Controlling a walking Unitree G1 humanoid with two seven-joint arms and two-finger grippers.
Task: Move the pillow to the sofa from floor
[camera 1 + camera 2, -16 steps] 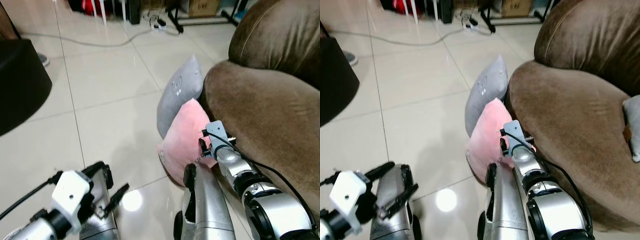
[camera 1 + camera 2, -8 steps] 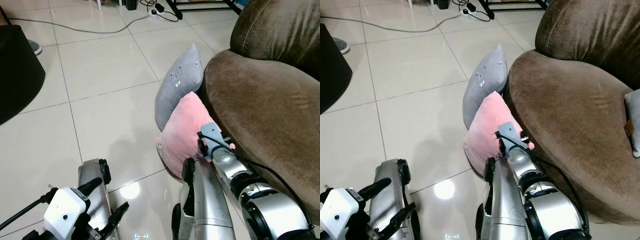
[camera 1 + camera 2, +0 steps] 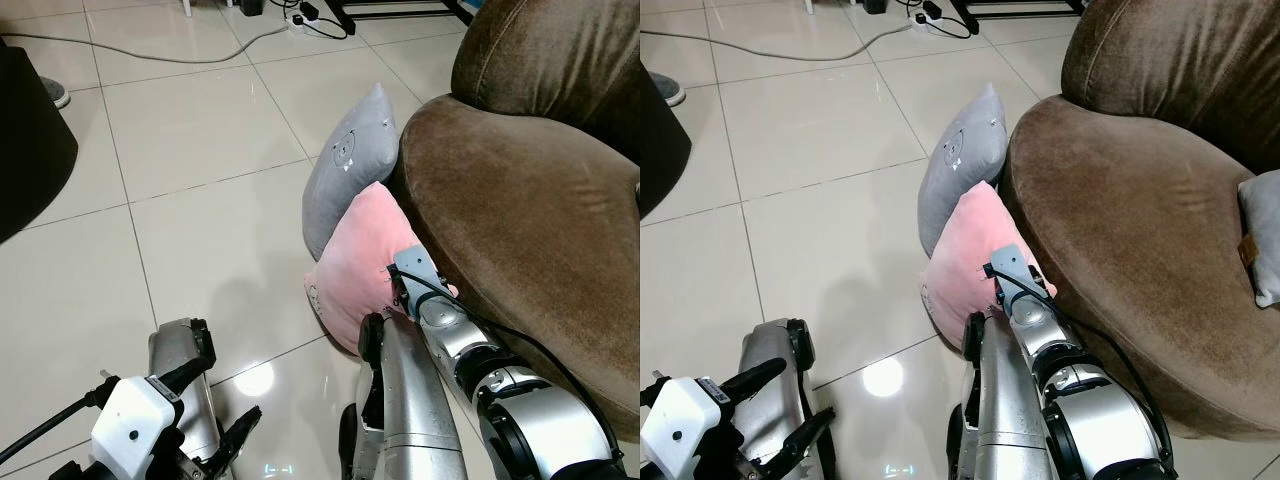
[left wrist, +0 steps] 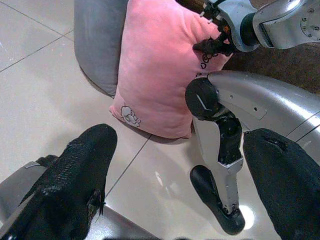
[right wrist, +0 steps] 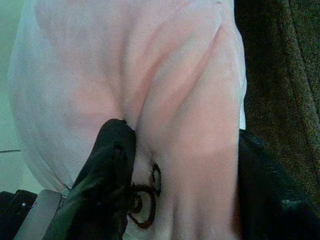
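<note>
A pink pillow (image 3: 360, 265) stands on the tiled floor, leaning against the front of the brown sofa (image 3: 520, 180). A grey pillow (image 3: 345, 165) leans just behind it. My right gripper (image 5: 180, 130) is pushed into the pink pillow's sofa-side edge, open with a fold of fabric between its two black fingers (image 5: 112, 160). In the left wrist view the same right gripper (image 4: 214, 45) is open around that edge. My left gripper (image 4: 182, 137) hangs low over the floor to the left of the pillows, open and holding nothing.
A large black object (image 3: 30, 130) stands at the far left. A cable and power strip (image 3: 300, 15) lie on the floor at the back. A grey cushion (image 3: 1260, 240) lies on the sofa seat. Bare tiles (image 3: 200, 230) stretch left of the pillows.
The camera has tilted down and shifted. My left gripper has moved a little. My right gripper stays on the pink pillow, which has not left the floor.
</note>
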